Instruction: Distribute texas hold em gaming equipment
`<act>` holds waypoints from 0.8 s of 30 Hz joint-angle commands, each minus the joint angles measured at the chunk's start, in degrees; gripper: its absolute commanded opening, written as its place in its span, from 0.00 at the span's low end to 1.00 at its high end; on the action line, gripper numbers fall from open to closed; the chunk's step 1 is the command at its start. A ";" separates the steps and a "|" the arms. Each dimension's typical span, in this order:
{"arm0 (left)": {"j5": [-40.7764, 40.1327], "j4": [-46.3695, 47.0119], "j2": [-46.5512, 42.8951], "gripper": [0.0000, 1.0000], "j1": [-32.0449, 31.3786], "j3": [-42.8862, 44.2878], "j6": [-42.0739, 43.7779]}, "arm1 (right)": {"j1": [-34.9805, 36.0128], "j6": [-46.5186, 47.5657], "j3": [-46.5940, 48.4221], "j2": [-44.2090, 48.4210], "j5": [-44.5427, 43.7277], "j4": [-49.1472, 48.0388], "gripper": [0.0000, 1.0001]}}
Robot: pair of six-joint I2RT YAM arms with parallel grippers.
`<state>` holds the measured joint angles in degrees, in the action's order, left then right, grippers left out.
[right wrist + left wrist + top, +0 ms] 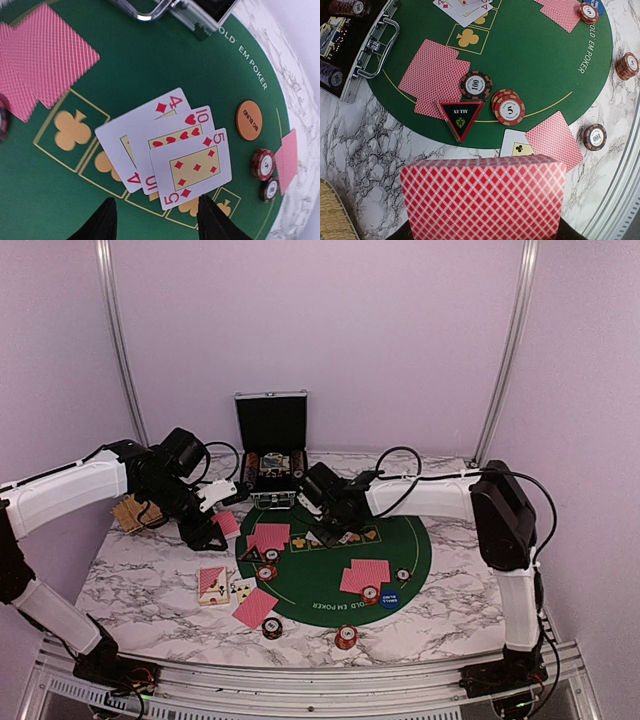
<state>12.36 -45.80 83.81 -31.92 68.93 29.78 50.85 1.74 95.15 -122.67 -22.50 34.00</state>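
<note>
Three face-up cards (pixel 170 155) lie fanned on the green mat (pixel 150 65), just below the right gripper (pixel 157 222), its jaws apart. The left gripper (pixel 220 520) has its jaws clamped on red-backed cards (pixel 482 200), above the marble table (pixel 365 150).

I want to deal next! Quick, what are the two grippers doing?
Left gripper: closed on the red-backed cards.
Right gripper: open, holding nothing.
</note>
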 commanded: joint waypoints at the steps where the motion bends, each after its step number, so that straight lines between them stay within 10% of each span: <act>1: 0.24 -1.22 -1.12 0.00 0.28 1.03 -0.16 | -4.71 -11.03 0.00 9.42 20.05 -5.38 0.60; 7: 0.35 -1.22 -0.86 0.00 0.28 1.34 -0.07 | -8.03 -27.61 -4.74 12.34 44.03 -15.31 0.87; 24: 0.59 -1.04 -0.22 0.00 0.28 2.94 -0.84 | -1.88 -53.83 -7.64 2.86 70.30 -41.90 0.97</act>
<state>12.40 -45.80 83.83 -31.92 69.82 29.41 47.44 -45.04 86.37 -118.10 42.06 1.37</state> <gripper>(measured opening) 0.658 0.967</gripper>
